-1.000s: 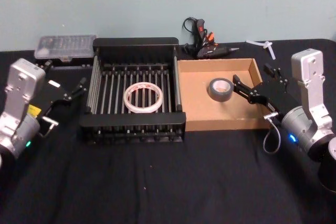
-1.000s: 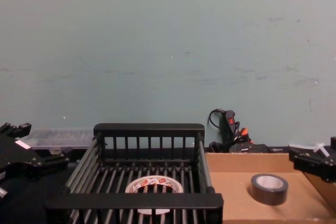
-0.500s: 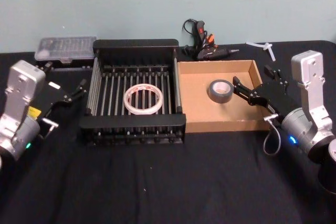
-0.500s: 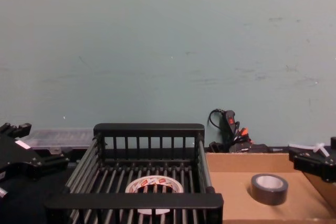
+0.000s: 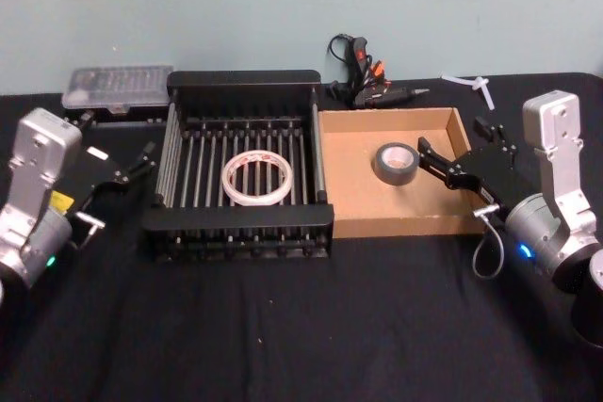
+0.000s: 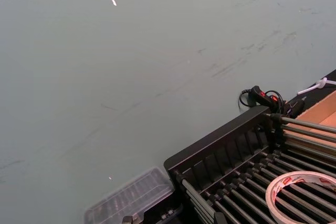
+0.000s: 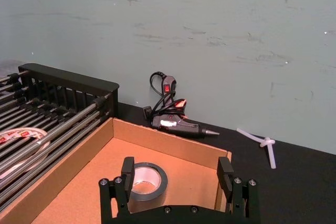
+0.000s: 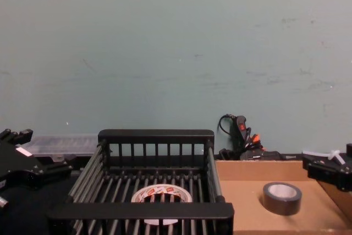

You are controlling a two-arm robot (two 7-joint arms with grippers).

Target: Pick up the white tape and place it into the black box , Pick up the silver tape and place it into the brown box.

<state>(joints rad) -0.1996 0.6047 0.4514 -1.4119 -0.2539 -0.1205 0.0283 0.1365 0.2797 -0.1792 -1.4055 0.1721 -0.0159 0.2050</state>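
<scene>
The white tape lies flat on the barred floor of the black box, and the silver tape lies flat on the floor of the brown box, near its middle; judged from this, both placements look done. The white ring is thin and light, probably a little flexible, best pinched across its band through the hole; the silver roll is thicker, stiff and heavier, easy to hold across its wall. The right gripper hangs released just right of the silver roll, its spread fingers pointing at it but not touching. The left gripper sits left of the black box, outside its wall and well apart from the white ring; its fingers are spread.
</scene>
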